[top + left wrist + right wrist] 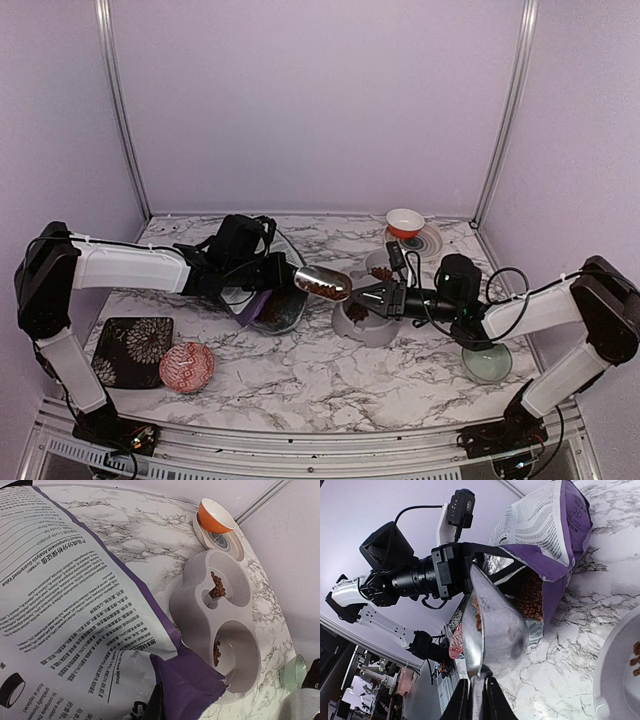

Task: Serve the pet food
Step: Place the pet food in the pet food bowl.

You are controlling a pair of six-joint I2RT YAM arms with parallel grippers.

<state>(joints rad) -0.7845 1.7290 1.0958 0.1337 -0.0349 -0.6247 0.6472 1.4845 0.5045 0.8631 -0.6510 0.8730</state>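
The right hand (373,297) grasps the scoop (322,283) by its handle, with pet food (320,289) heaped just ahead of it, while the left hand (265,276) clenches the bag (540,525).

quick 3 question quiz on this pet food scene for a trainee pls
1. True or false: the scoop gripped by the right end effector is empty.
2. What grips the purple bag? A) the left end effector B) the right end effector C) nothing, it stands alone
3. Fill in: both wells of the grey feeder hold a little ____.

Key:
1. False, there is kibble in it.
2. A
3. pet food
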